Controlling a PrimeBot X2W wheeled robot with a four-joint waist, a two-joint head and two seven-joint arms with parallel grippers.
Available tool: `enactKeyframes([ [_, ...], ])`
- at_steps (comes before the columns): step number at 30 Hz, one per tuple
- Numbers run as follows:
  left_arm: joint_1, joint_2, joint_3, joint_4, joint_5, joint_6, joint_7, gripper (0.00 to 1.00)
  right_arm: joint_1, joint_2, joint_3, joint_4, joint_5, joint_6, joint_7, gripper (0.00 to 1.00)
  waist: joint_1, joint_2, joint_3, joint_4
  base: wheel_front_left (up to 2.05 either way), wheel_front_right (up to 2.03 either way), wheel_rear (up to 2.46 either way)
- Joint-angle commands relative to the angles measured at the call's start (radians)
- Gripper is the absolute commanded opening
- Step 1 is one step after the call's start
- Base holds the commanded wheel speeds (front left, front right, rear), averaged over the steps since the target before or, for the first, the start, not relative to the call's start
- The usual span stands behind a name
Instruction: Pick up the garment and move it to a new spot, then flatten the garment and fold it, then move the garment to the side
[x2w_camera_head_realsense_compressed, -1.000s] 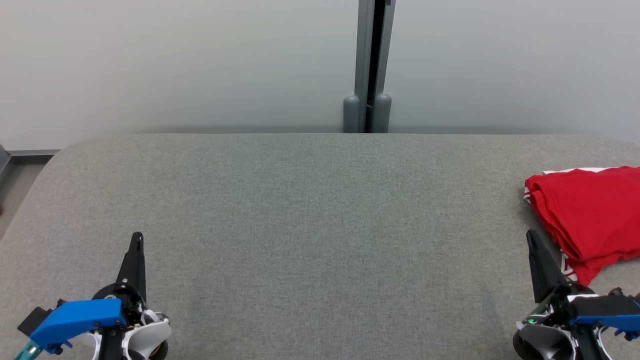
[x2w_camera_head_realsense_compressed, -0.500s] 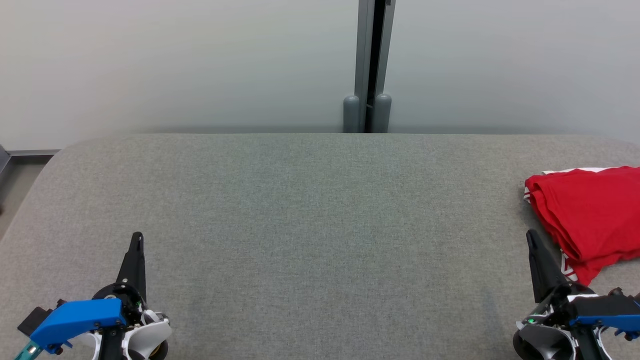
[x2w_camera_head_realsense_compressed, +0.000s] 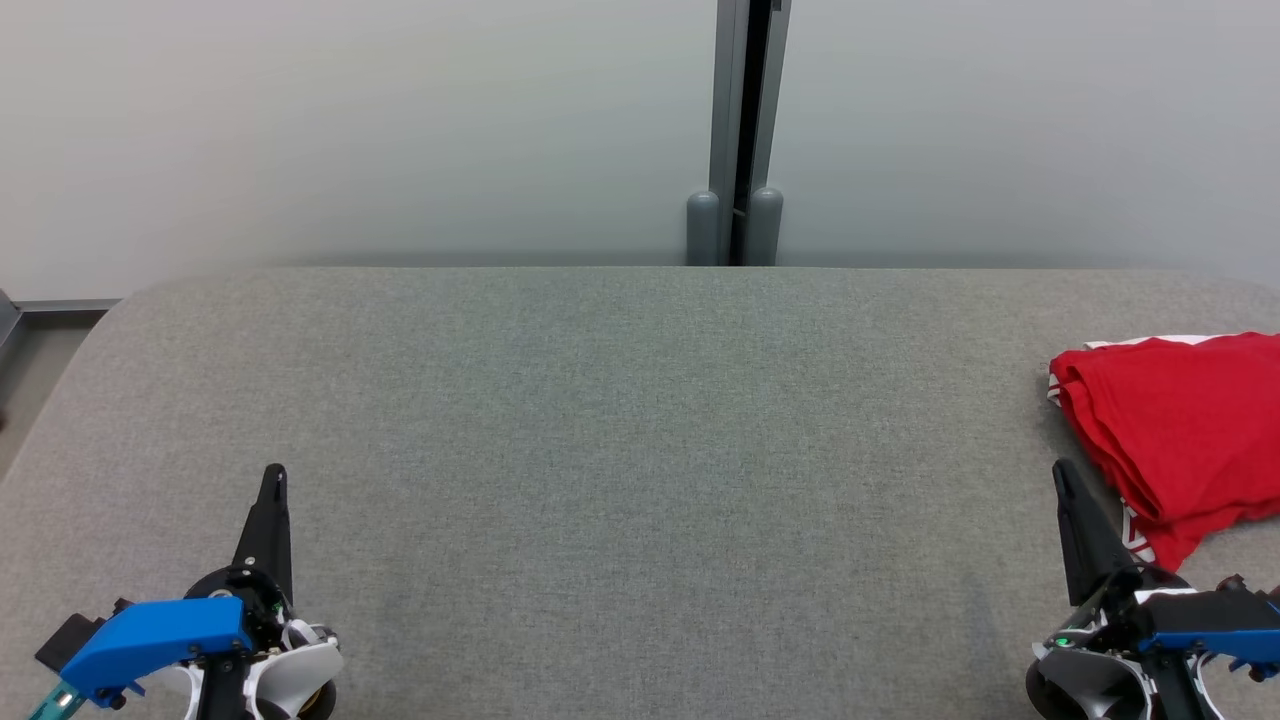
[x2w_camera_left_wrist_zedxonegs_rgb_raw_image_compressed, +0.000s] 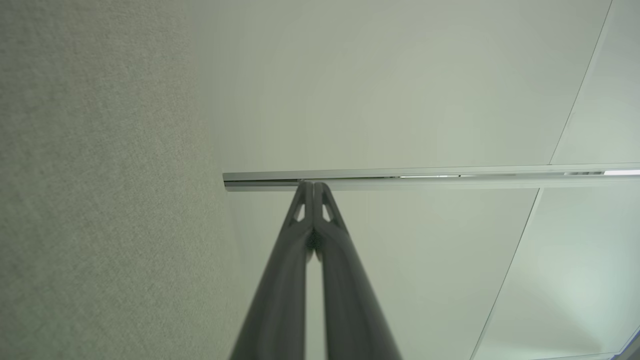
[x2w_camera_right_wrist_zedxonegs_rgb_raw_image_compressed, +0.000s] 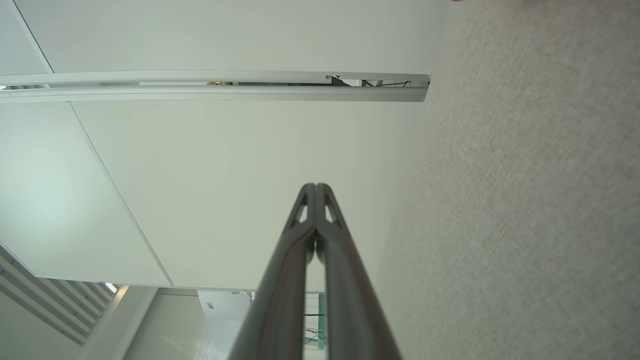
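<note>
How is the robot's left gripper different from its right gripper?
The left gripper has bare grey table all around it, while the right gripper sits close beside the red garment. In the head view, the left gripper's fingers lean a little to the right, and the right gripper's fingers lean to the left. Both grippers are dark, shut and holding nothing.

No change shows: the garment, left gripper and right gripper sit exactly as a second ago.
</note>
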Motion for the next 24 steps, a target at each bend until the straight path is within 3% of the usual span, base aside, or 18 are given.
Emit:
enactKeyframes([
  [1, -0.01, -0.002, 0.002, -0.004, -0.002, -0.004, 0.004, 0.0, -0.014, -0.005, -0.002, -0.003, 0.003, 0.0, 0.003, 0.0, 0.0, 0.0, 0.0, 0.0, 0.0, 0.0, 0.0],
  [24, -0.01, -0.002, 0.002, -0.004, -0.002, -0.004, 0.003, 0.0, -0.014, -0.005, -0.002, -0.003, 0.003, 0.0, 0.003, 0.0, 0.0, 0.0, 0.0, 0.0, 0.0, 0.0, 0.0],
])
